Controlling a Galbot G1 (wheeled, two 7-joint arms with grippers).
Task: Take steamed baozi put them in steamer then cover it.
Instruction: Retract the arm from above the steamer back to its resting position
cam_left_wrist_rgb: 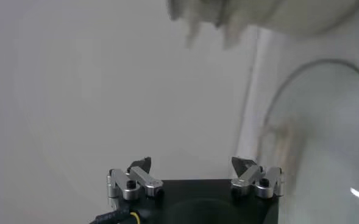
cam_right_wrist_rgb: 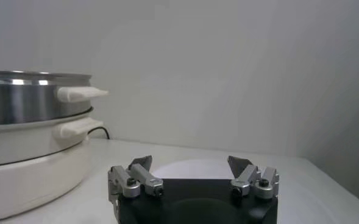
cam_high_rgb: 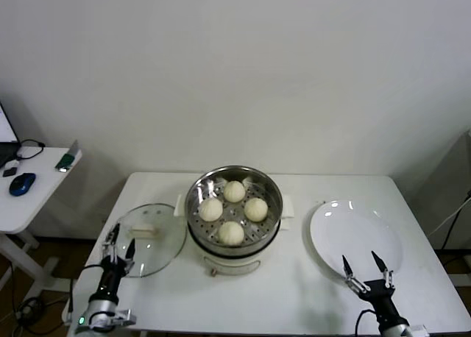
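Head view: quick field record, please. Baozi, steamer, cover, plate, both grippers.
baozi: four, all on the perforated tray inside the steamer
steamer: table centre, uncovered
cover: flat on the table on the steamer's left, not yet on
plate: on the steamer's right, no baozi on it
left gripper: open, at the cover's near edge, holding nothing
right gripper: open, at the plate's near edge, holding nothing

The left gripper had slim black pointed fingers on a black wrist above a silver collar carrying a small green light. The right gripper matched it: black pointed fingers on silver metal knuckles. In the wrist views, each black housing carried silver hinge brackets with dark round screws, and a yellow-and-black cable ran beside the left housing.
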